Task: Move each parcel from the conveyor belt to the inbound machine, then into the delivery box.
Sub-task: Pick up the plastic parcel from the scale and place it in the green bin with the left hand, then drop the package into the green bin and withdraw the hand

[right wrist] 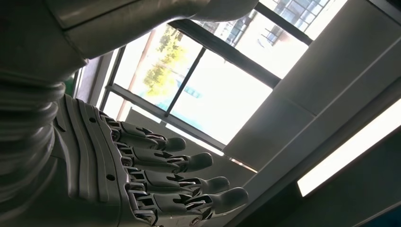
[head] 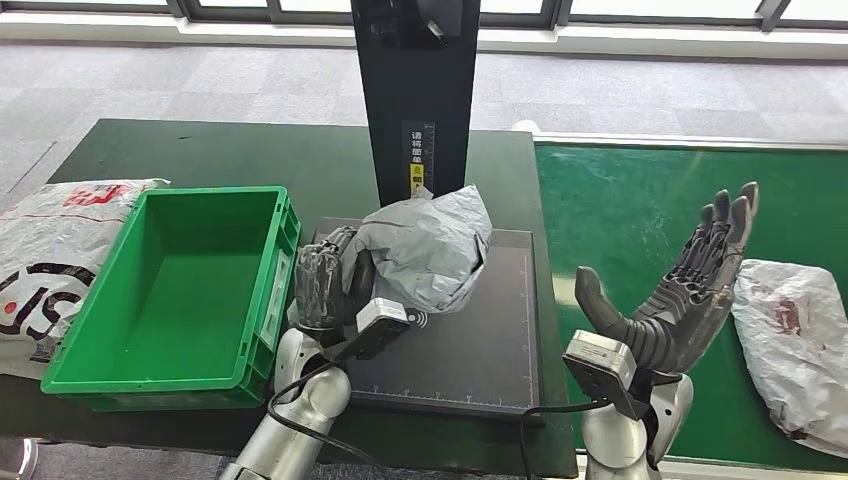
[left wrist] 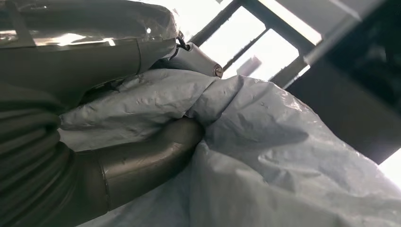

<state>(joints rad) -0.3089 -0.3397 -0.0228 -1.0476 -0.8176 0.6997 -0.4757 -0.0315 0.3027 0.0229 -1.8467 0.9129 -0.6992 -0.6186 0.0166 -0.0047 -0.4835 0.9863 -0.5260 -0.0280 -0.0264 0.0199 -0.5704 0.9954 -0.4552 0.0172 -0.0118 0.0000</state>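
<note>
gripping the grey parcel (head: 430, 245) over the black inbound machine (head: 500, 340) at centre frame, the left hand (head: 325, 280) has its fingers clenched in the wrapping. the green delivery box (head: 170, 290) sits just left of it, nearest this arm; right hand (head: 690, 290) splayed, holding nothing.

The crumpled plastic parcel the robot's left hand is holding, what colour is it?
Plain grey. The crumpled plastic parcel, gripped by the left hand, shows best in the head view.
</note>
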